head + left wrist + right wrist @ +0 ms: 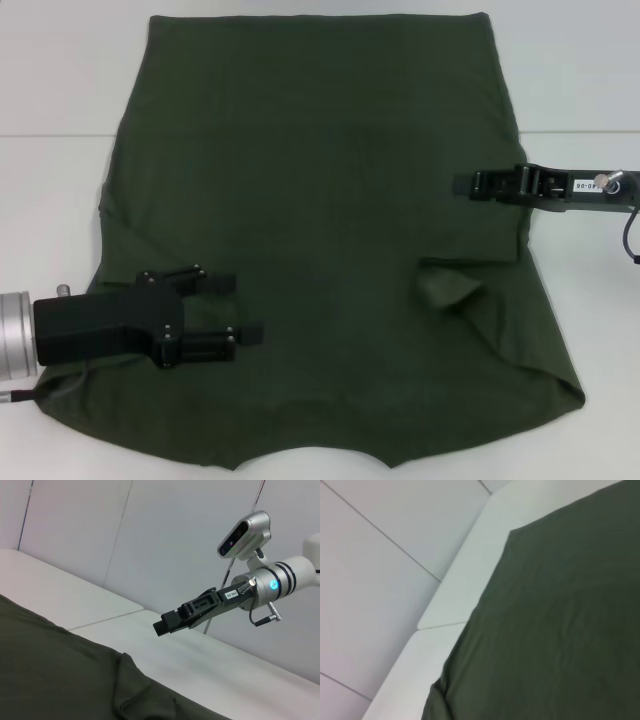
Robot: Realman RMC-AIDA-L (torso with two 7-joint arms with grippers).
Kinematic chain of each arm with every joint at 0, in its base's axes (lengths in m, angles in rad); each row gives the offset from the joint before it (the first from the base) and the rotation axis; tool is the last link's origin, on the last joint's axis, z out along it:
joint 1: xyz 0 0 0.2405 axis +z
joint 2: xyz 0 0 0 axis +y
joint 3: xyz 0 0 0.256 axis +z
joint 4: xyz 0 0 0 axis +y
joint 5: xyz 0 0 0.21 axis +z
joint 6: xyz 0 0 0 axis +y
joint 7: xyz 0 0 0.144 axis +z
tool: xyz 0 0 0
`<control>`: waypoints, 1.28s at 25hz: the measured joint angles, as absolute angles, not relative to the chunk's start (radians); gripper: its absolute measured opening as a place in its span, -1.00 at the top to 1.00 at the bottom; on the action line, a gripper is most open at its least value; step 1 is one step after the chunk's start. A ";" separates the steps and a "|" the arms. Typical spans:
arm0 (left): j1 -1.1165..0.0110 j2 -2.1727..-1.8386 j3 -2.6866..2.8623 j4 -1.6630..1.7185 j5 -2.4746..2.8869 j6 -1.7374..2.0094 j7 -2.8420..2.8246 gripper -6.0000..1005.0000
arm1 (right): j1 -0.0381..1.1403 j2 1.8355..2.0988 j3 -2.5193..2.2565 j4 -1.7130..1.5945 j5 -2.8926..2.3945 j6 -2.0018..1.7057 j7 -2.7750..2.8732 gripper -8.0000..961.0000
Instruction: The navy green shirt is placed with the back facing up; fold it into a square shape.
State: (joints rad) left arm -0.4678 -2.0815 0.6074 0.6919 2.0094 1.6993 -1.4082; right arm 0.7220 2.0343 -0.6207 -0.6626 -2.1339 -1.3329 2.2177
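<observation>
The navy green shirt (330, 250) lies spread flat on the white table (50, 190), plain side up, covering most of the surface in the head view. Its collar notch sits at the near edge, closest to the robot, and the straight hem lies at the far end. The sleeve on the robot's left side is folded in along the shirt's edge. On the right side the sleeve is also turned inward, leaving a small raised flap of cloth (448, 288) on top of the body of the shirt.

The left gripper (238, 308) is over the near left part of the shirt, pointing toward the middle. Its two fingers are spread apart with nothing between them; they are clear of the cloth.

The right gripper (462, 185) reaches in from the right side over the shirt's right edge, farther from the robot than the flap. Its fingers are partly open and hold nothing. The left wrist view shows it lifted clear above the table (210, 655), well apart from the cloth (60, 675).

The right wrist view shows only the shirt (560, 620) lying smooth on the table (465, 595)
</observation>
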 joint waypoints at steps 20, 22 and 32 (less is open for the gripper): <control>-0.482 -2.001 0.515 0.694 2.060 1.646 -2.046 -0.75 | 0.306 2.091 -0.568 -0.544 -1.819 -1.693 1.096 -0.77; -0.484 -1.981 0.516 0.696 2.098 1.635 -2.130 -0.75 | 0.287 2.090 -0.557 -0.489 -1.818 -1.702 0.982 -0.79; -0.522 -1.892 0.511 0.796 2.409 1.742 -2.543 -0.75 | 0.257 2.091 -0.546 -0.330 -1.824 -1.579 0.678 -0.79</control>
State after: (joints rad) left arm -0.5218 -1.8925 0.5109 0.7964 2.4093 1.7417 -2.5429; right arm 0.2565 2.0911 -0.5455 -0.3297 -1.8245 -1.5787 0.6784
